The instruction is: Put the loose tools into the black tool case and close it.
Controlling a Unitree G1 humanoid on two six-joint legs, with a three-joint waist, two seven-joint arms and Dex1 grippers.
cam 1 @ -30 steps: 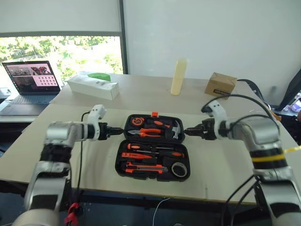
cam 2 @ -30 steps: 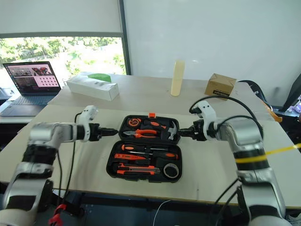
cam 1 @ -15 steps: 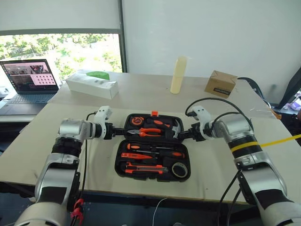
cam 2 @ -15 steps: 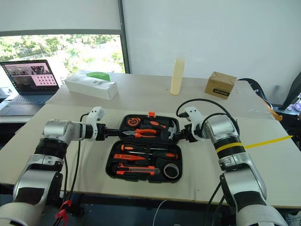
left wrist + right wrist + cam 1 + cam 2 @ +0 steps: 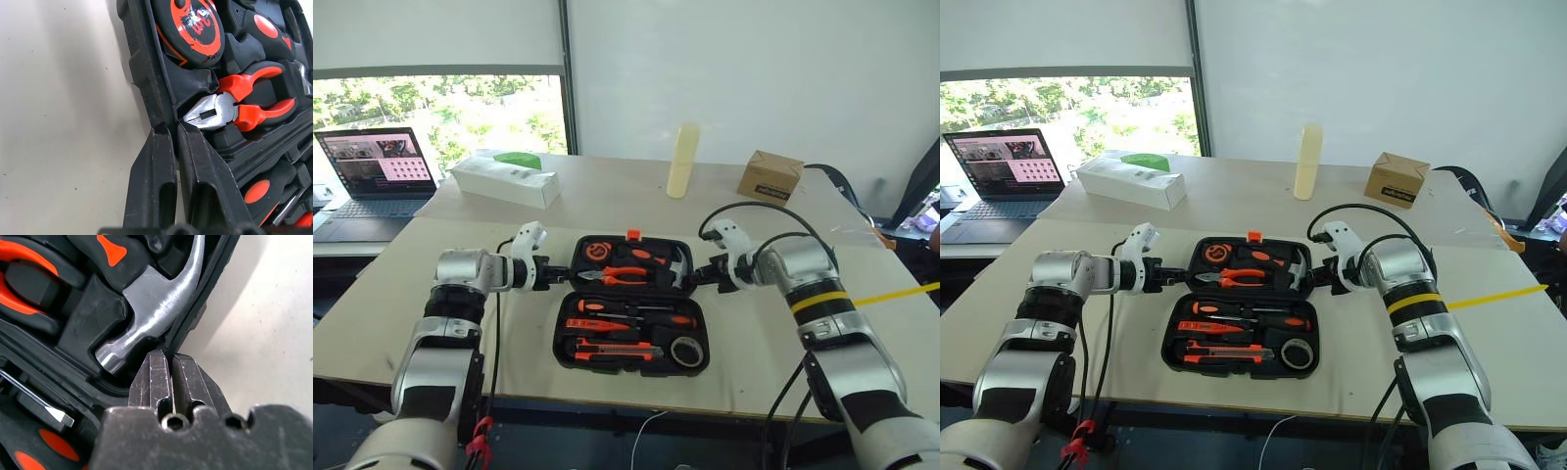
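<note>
A: Where's the tool case (image 5: 632,305)?

B: Lying open on the worktop (image 5: 783,343), between the two arms. The far half holds the pliers (image 5: 625,275) and the hammer (image 5: 674,264), with a round orange-and-black thing in its left corner. The near half holds the two screwdrivers (image 5: 634,307), the utility knife (image 5: 619,347) and the tape roll (image 5: 686,350), each seated in its recess.

A: And the left claw (image 5: 168,132)?

B: Clenched on the left rim of the far half. In the left wrist view one finger sits outside the wall and the other inside, just beside the nose of the pliers.

A: The right claw (image 5: 167,358)?

B: Pinched on the right rim of that same half. In the right wrist view its fingers are nearly together with the edge of the case between them, right next to the head of the hammer.

A: Is the case closed at all?

B: No, both halves lie flat, and the orange latch (image 5: 633,236) shows at the far edge.

A: Anything else on the worktop?

B: Farther back there's a white oblong box (image 5: 506,181) with something green behind it, a tall pale cylinder (image 5: 682,161) and a small cardboard box (image 5: 771,177). A laptop (image 5: 374,174) stands open on the far left. A yellow strip (image 5: 901,293) stretches from the right arm off to the right.
</note>
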